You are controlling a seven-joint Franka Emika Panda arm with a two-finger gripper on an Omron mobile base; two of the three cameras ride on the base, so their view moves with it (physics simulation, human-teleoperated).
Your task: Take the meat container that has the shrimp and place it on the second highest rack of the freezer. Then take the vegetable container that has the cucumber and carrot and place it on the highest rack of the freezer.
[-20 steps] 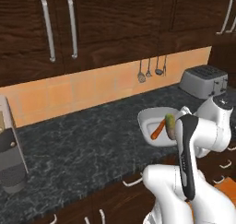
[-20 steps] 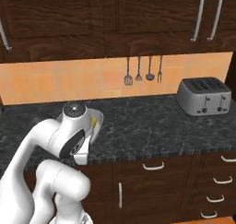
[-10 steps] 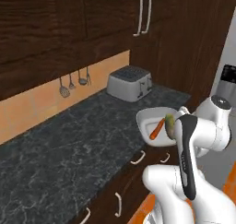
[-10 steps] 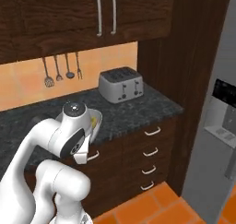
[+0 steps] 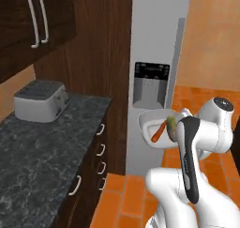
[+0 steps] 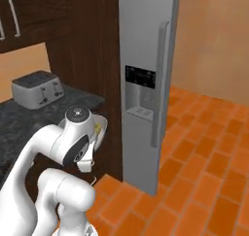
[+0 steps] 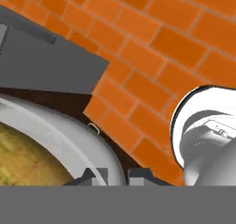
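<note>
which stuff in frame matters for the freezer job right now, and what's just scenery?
Job:
- white bowl with carrot and cucumber, carried at the gripper
- freezer, doors closed

Scenery:
- toaster
- dark stone counter
- drawers below it
- upper cabinets
</note>
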